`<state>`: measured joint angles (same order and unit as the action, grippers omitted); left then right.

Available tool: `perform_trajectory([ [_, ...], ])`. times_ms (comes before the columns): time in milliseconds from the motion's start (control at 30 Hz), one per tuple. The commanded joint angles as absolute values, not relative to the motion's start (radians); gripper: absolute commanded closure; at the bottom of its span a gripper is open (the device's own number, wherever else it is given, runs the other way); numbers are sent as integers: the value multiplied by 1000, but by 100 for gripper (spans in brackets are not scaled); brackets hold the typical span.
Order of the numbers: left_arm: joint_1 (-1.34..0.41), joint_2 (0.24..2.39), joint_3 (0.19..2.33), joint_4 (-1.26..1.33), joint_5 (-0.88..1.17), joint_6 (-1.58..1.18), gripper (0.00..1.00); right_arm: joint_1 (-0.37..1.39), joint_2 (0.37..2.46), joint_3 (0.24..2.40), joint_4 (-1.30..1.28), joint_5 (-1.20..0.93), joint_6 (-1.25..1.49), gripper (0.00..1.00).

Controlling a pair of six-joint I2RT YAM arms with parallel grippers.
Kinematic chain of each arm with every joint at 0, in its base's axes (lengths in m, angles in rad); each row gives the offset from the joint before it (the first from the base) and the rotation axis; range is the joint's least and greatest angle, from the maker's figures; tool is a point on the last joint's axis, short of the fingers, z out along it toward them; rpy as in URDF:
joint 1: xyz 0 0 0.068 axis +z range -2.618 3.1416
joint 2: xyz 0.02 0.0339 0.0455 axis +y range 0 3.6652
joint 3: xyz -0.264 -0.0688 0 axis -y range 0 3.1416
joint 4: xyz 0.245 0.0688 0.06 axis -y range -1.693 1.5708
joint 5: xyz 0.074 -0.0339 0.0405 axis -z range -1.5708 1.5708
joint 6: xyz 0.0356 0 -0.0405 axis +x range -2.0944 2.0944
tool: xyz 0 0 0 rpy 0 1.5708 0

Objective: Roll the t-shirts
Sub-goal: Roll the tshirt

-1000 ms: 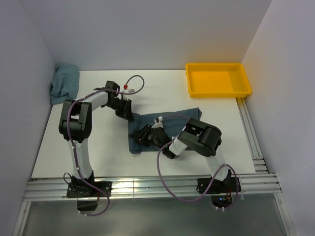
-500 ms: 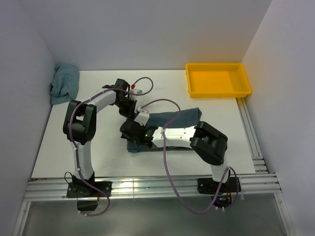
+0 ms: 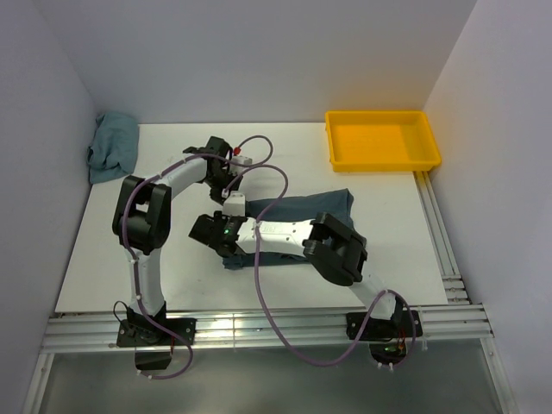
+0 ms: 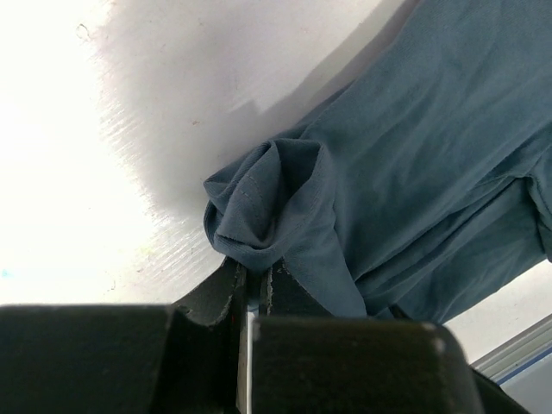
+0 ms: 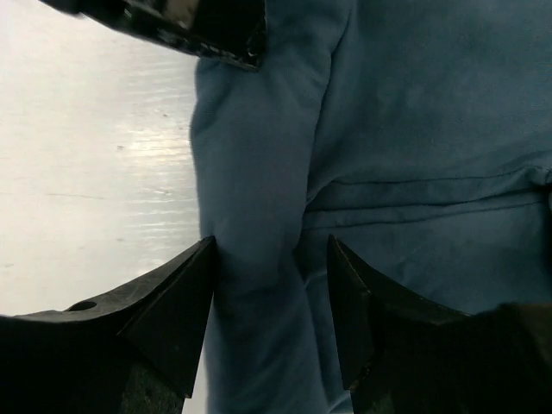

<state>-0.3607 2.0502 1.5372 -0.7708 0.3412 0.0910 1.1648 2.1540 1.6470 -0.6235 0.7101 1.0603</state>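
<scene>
A dark slate-blue t-shirt (image 3: 321, 207) lies folded in a strip across the middle of the white table (image 3: 129, 259). My left gripper (image 3: 228, 188) is at its far left corner, shut on a bunched corner of the t-shirt (image 4: 267, 198), with the jaws pressed together (image 4: 254, 274). My right arm reaches left across the t-shirt. Its gripper (image 3: 211, 235) stands open over the shirt's left edge. In the right wrist view the gripper (image 5: 272, 254) straddles a thick fold of the t-shirt (image 5: 259, 172), with fingers (image 5: 172, 302) on either side.
A yellow tray (image 3: 382, 140) sits at the back right. A crumpled teal cloth (image 3: 112, 147) lies in the back left corner against the wall. Walls enclose the table on three sides. Cables loop over both arms.
My left gripper has shut on the shirt's corner. My right gripper has turned and its jaws have opened over the left edge.
</scene>
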Motion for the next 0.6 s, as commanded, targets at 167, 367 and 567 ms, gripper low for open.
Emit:
perform_trajectory([
  [167,-374,2042,1580,-801,313,107,100,1161,2195,1718,-673,799,1002,39],
  [367,-376,2048,1589,-808,305,109,100,1166,2166,1707,-657,802,986,39],
  [567,-377,2051,1600,-815,305,107,100,1167,2215,1767,-683,792,980,39],
])
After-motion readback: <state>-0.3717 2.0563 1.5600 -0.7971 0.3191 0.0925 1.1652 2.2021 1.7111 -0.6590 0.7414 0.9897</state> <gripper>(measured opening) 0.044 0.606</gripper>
